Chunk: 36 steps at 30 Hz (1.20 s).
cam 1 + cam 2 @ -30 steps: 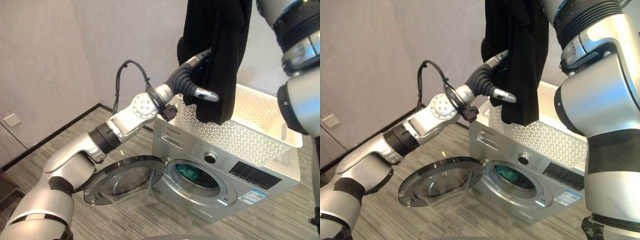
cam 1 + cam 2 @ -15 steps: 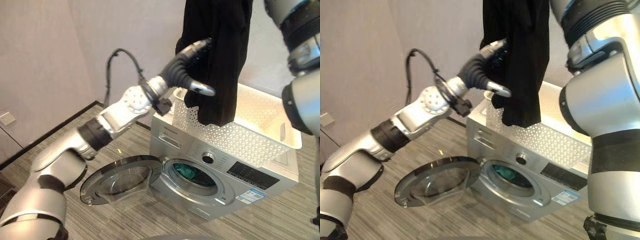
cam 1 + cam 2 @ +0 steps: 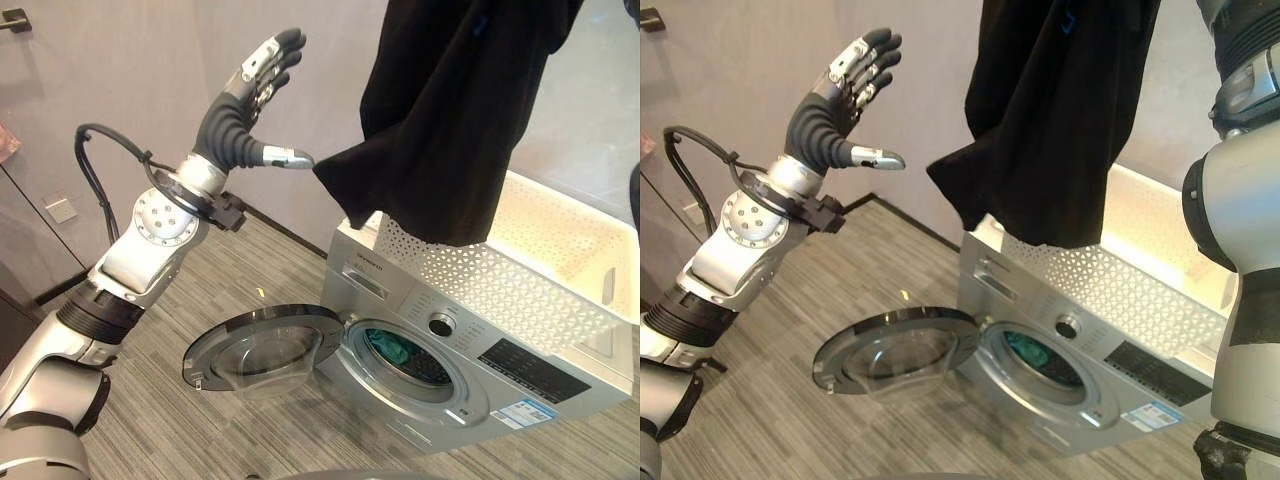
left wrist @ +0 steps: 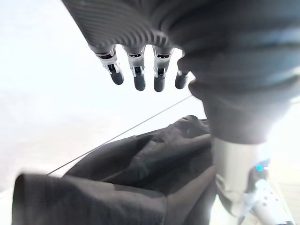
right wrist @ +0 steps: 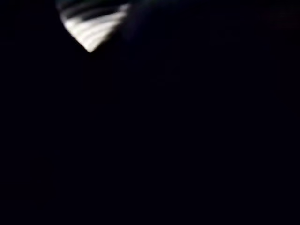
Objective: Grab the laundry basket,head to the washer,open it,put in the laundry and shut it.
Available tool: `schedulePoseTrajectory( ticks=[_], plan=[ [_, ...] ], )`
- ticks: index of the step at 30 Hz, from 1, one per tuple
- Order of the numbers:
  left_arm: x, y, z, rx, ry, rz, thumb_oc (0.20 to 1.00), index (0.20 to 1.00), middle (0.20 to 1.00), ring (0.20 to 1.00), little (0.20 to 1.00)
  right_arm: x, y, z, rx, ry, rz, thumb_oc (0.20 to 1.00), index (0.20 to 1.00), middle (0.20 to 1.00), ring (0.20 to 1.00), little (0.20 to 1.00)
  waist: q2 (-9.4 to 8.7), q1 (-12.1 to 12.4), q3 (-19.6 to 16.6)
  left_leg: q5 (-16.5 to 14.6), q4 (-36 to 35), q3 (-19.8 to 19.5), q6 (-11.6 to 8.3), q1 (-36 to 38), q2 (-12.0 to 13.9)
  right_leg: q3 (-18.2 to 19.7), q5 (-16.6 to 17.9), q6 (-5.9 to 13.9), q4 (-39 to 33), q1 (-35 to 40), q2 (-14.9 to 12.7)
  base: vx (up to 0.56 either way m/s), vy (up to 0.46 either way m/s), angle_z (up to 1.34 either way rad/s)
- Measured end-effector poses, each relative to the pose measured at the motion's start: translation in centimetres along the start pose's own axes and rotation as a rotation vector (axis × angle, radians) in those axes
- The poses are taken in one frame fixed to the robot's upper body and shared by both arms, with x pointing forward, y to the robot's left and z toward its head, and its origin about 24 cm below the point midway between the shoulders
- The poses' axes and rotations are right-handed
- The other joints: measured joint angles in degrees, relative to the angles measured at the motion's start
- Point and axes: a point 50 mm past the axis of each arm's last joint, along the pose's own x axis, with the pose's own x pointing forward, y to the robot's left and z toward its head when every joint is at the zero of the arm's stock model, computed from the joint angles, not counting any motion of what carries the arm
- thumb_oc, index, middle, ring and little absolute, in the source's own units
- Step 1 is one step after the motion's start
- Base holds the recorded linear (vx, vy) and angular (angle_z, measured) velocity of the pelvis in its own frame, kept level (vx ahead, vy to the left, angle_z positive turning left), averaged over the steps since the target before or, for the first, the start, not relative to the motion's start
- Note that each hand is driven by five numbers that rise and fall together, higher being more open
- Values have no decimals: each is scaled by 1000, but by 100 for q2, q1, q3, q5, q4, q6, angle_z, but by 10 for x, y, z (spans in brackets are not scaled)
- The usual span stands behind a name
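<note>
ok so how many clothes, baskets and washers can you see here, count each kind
clothes: 2 (black garment hanging up high over the basket, teal garment inside the drum)
laundry baskets: 1 (white perforated basket on top of the washer)
washing machines: 1 (silver front-loader, door swung open)
total: 4

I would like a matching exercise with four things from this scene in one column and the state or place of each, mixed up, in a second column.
1. washer door
2. laundry basket
3. black garment
4. left hand

a. hanging in the air above the basket
b. swung open, glass facing sideways
c. raised, fingers straight
d. resting on top of the washer

Pairs: 1-b, 2-d, 3-a, 4-c
</note>
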Motion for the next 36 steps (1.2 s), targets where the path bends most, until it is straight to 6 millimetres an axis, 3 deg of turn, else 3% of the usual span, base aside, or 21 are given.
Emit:
schedulePoseTrajectory(
  ticks=[3,7,11,14,16,21,25,29,34,35,36],
  plan=[
    [1,0,-8,-9,33,8,1000,1000,1000,1000,1000,-1,6,0,3,-1,15,200,200,200,200,200,0,-19,0,2,1,-1,-3,1,1,0,0,0,0,1,1,0,0,0],
    [6,-15,-22,-30,84,-43,1000,1000,1000,1000,1000,-2,14,1,19,-1,31,200,200,200,200,200,1,-57,0,7,1,7,-11,3,7,7,1,-4,0,-4,8,0,0,0],
    [30,-49,-35,-72,137,-135,1000,1000,1000,1000,1000,-5,40,4,57,-5,90,200,200,200,200,200,-2,-239,-3,12,1,38,-20,0,33,49,13,-22,1,-31,35,0,-18,-4],
    [47,-66,-38,-95,144,-144,1000,1000,1000,1000,1000,-7,49,6,97,-2,93,200,200,200,200,200,-7,-313,-9,17,4,72,-30,2,52,49,4,-34,2,-30,52,-4,-20,-3],
    [60,-85,-43,-105,166,-163,1000,1000,1000,1000,1000,-11,68,9,149,-4,130,200,200,200,200,200,-12,-451,-13,19,6,141,-34,9,87,129,10,-52,2,-72,92,-6,-65,-15],
    [75,-111,-50,-102,214,-189,1000,1000,1000,1000,1000,-21,98,17,228,-11,209,200,200,200,200,200,-38,-682,-35,33,7,213,-101,-51,212,223,26,-124,3,-202,221,-3,-54,-14],
    [91,-107,-46,-54,224,-166,1000,1000,1000,1000,1000,-29,117,23,300,-14,260,200,200,200,200,200,-72,-858,-67,55,13,387,-138,-80,345,427,55,-213,4,-352,367,6,-51,-27],
    [98,-99,-41,-33,215,-148,1000,1000,1000,1000,1000,-31,122,31,328,-49,288,200,200,200,200,200,-126,-913,-115,102,16,602,-214,-62,420,584,85,-275,5,-439,455,11,-26,-24],
    [100,-108,-34,-93,196,-163,1000,1000,1000,1000,1000,-32,123,31,345,-45,291,200,200,200,200,200,-106,-950,-127,137,24,615,-261,-38,453,622,76,-315,5,-440,476,8,-5,-6],
    [102,-115,-31,-142,191,-171,533,533,533,533,533,-32,123,31,346,-44,292,200,200,200,200,200,-102,-950,-129,137,24,614,-261,-38,449,622,77,-316,5,-439,473,0,0,0],
    [103,-120,-29,-187,190,-172,200,200,200,200,200,-32,123,31,348,-44,294,200,200,200,200,200,-100,-950,-129,137,22,615,-261,-37,443,621,78,-317,5,-440,471,0,0,0]
  ],
)
